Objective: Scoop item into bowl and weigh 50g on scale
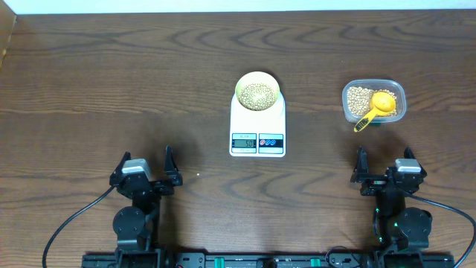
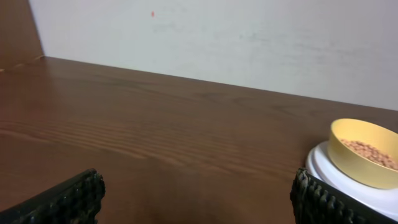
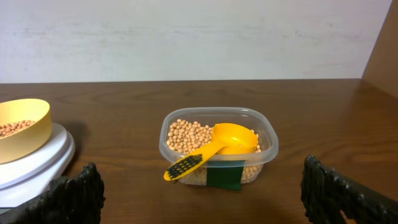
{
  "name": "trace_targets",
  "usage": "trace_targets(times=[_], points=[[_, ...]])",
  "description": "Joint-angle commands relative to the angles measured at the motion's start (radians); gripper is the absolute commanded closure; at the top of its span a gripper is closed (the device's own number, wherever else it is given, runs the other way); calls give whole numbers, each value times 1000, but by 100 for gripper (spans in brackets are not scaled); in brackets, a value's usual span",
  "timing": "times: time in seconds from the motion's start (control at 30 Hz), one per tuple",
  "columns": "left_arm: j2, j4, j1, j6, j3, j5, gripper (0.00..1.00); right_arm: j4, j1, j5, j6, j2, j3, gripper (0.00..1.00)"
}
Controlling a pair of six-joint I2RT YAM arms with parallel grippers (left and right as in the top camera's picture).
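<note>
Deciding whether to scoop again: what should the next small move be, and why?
Probably bring the right gripper forward to the scoop handle, but only if the scale display reads short; it is too small to read here. The bowl on the scale already holds beans, the scoop lies in the tub, and both grippers are open, holding nothing.

The table (image 1: 111,82) is showing dark grained wood with a soft sheen; the scale (image 1: 239,125) is looking like smooth, faintly glossy white plastic; the bowl (image 2: 354,165) is appearing matt; the tub (image 3: 268,149) is showing clear shiny plastic; the scoop (image 3: 235,138) is gleaming; the finger pads (image 3: 339,190) are showing black ribbed roughness.
</note>
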Motion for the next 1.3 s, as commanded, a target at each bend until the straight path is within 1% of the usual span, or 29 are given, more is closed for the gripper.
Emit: trace_targets(times=[0.0, 0.17, 0.27, 0.5, 0.63, 0.73, 0.8, 1.03, 1.13, 1.27], points=[[-7, -52, -7, -5, -10, -11, 2, -4, -5, 2, -14, -6, -1, 1], [-8, -52, -6, 1, -10, -13, 2, -4, -5, 2, -14, -6, -1, 1], [-8, -52, 1, 41, -10, -13, 2, -4, -5, 2, -14, -6, -1, 1], [-8, -52, 2, 39, -10, -12, 2, -4, -5, 2, -14, -6, -1, 1], [-8, -52, 2, -8, -10, -15, 2, -4, -5, 2, -14, -6, -1, 1], [-8, -52, 2, -76, -10, -20, 2, -4, -5, 2, -14, -6, -1, 1], [-8, -52, 2, -81, -10, -19, 2, -4, -5, 2, -14, -6, -1, 1], [-8, -53, 3, -65, -10, -20, 2, -4, -5, 2, -14, -6, -1, 1], [-8, -53, 2, -3, -10, -19, 2, -4, -5, 2, -14, -6, -1, 1], [-8, -53, 2, 8, -10, -19, 2, -4, -5, 2, -14, -6, -1, 1]])
